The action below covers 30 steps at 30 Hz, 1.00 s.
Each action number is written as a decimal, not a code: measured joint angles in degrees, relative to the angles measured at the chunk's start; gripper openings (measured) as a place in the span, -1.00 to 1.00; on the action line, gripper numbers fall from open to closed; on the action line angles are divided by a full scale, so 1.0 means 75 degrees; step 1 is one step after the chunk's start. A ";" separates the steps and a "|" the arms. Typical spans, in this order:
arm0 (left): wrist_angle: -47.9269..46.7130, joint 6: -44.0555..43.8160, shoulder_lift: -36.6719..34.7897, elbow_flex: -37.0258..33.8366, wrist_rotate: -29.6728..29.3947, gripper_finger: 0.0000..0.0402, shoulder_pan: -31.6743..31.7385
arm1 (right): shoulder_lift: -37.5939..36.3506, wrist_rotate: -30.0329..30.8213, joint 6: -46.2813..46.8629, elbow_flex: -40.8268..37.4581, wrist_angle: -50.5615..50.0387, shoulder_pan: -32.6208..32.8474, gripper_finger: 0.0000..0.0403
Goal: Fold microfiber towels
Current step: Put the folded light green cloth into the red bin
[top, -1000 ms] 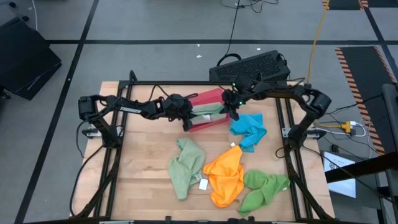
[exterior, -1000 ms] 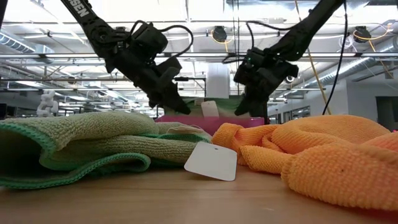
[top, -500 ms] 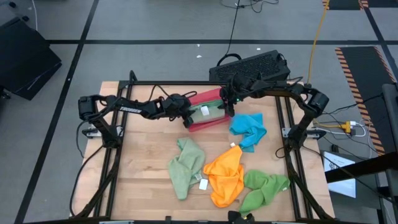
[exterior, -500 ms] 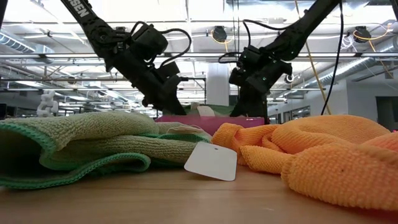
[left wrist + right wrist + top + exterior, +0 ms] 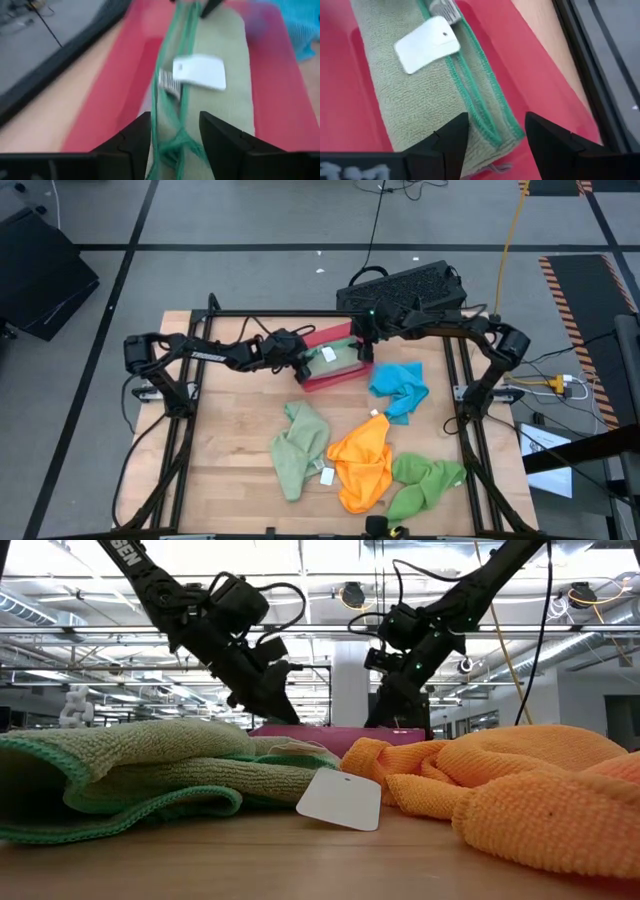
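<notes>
A folded sage green towel (image 5: pixel 343 359) with a white tag (image 5: pixel 200 71) lies flat in the red tray (image 5: pixel 335 379) at the far middle of the table. My left gripper (image 5: pixel 175 116) stands open over the towel's left end, its fingers on either side of the green-edged end. My right gripper (image 5: pixel 497 117) stands open over the right end, a finger on each side of the towel's corner (image 5: pixel 495 135). In the low view both grippers (image 5: pixel 275 705) (image 5: pixel 395 712) hang just above the tray wall (image 5: pixel 330 735), which hides the towel.
Crumpled towels lie on the near half of the table: sage green (image 5: pixel 298 448), orange (image 5: pixel 364 463), bright green (image 5: pixel 422 483). A bright blue one (image 5: pixel 399 388) lies right of the tray. A black case with a handle sits beyond the far edge. Bare wood lies at the left.
Both grippers have opened and let go of the folded sage green towel, which has sunk from above the tray wall and now lies flat in the tray. My right gripper has moved a little toward the far edge and tipped; my left has turned in place.
</notes>
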 joint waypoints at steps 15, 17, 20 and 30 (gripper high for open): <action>0.0881 0.1219 -0.0057 0.0022 -0.0437 -0.68 -0.0756 | -0.0087 -0.0237 -0.0044 -0.0003 0.0758 0.0274 -0.18; 0.0995 0.1223 0.0197 0.0030 -0.0473 -0.77 -0.0691 | -0.0087 -0.0360 -0.0093 -0.0003 0.0905 0.0330 -0.24; 0.0991 0.1216 0.0529 0.0027 -0.0471 -0.88 -0.0587 | -0.0087 -0.0916 -0.0035 -0.0003 0.0981 0.0414 -0.37; 0.0855 0.1020 0.0832 0.0027 -0.0395 -0.89 -0.0377 | -0.0047 -0.0771 0.0216 -0.0939 0.2196 0.0490 -0.97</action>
